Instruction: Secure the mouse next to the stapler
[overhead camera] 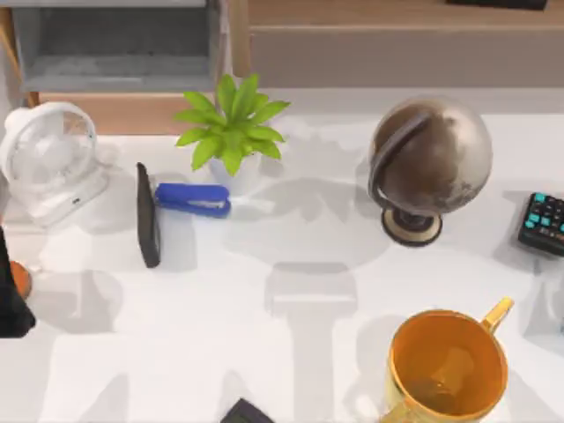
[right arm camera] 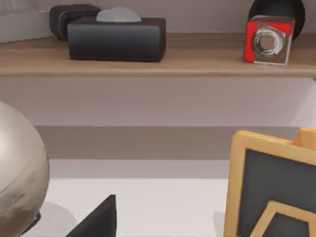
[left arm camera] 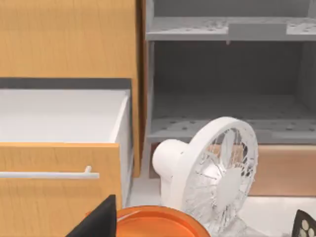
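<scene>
The mouse [overhead camera: 147,214] is a slim glossy black strip lying on the white table at the left, its long side running front to back. The blue stapler [overhead camera: 193,199] lies crosswise just to its right, one end nearly touching the mouse. My left arm [overhead camera: 11,304] is parked at the table's left edge, well short of both. In the left wrist view, the left gripper [left arm camera: 200,233] is open, with only one dark finger [left arm camera: 98,221] in view, at the lower left, and nothing in its grip. My right gripper [right arm camera: 200,233] is open too and holds nothing.
A potted plant [overhead camera: 231,132] stands right behind the stapler. A white fan [overhead camera: 48,159] is at the back left and a globe [overhead camera: 429,163] right of centre. An orange mug [overhead camera: 449,366] is at the front right, a teal-keyed keypad [overhead camera: 542,222] at the right edge.
</scene>
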Available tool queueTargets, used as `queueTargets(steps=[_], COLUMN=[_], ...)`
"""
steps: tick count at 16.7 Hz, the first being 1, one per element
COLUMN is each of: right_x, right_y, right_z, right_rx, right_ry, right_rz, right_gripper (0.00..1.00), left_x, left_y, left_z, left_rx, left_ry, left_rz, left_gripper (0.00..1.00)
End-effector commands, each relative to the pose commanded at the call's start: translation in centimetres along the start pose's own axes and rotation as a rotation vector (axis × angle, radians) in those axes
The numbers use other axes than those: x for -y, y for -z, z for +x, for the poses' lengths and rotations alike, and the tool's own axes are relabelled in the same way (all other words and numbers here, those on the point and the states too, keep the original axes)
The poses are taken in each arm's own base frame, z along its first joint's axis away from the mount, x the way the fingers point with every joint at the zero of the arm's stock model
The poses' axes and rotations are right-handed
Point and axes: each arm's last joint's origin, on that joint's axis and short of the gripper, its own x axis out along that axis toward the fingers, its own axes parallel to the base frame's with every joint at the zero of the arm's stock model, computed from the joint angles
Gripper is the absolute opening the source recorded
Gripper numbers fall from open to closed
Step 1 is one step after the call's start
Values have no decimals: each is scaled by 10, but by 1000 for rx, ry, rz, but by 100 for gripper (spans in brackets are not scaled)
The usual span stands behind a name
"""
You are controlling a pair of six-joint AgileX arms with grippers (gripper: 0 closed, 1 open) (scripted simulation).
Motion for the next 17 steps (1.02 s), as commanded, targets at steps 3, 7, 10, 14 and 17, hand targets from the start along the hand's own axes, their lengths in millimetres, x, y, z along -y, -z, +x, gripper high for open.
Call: queueTargets(steps=[3,7,10,14,17], right_x=[0,0,0,0,0], right_y=[0,0,0,0,0], right_z=[0,0,0,0,0], right_rx=[0,0,0,0,0], right_ry=[0,0,0,0,0], right_rz=[0,0,0,0,0], right_gripper=[100,100,100,100,100], left_x=[0,-4,-9,-24,-44], left_y=[-2,-30,-71,-132,-165], left_z=[0,3,15,60,118], left_rx=[-6,-90,-212,-425,-611], left_ry=[-2,-24,-51,-101,-145], left_rz=[0,-1,-9,-34,-61], left_gripper=[100,100,100,100,100])
